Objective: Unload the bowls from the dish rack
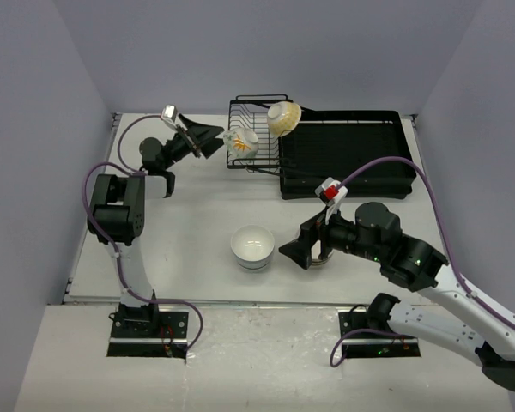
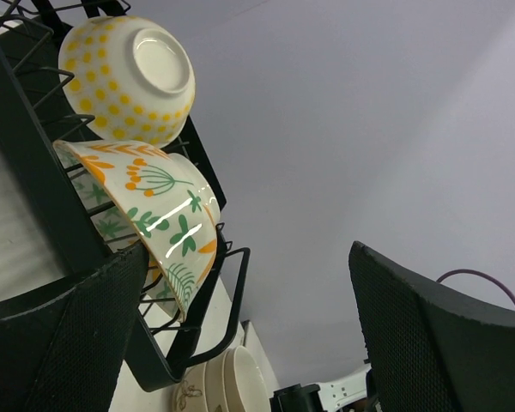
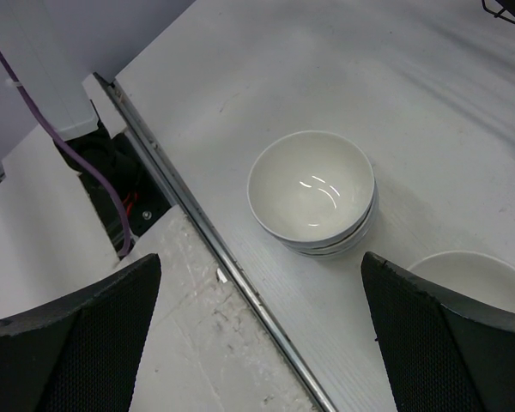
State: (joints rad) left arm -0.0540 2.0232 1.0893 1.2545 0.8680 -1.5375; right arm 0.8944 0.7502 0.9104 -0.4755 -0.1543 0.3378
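The black wire dish rack (image 1: 256,130) with its flat drainer tray (image 1: 348,156) stands at the far middle. It holds two bowls on edge: a flower-pattern bowl (image 1: 242,143) and a yellow-dotted bowl (image 1: 284,118). Both also show in the left wrist view, the flower-pattern bowl (image 2: 159,215) below the dotted one (image 2: 129,75). My left gripper (image 1: 208,140) is open and empty, just left of the flower-pattern bowl. A stack of white bowls (image 1: 252,247) stands on the table, also in the right wrist view (image 3: 313,193). My right gripper (image 1: 296,251) is open and empty, right of that stack.
Another cream bowl stack (image 3: 472,279) sits partly under my right arm, and shows past the rack's corner in the left wrist view (image 2: 227,386). The table's metal front edge (image 3: 215,257) runs close to the white stack. Walls close in the table on the left, back and right.
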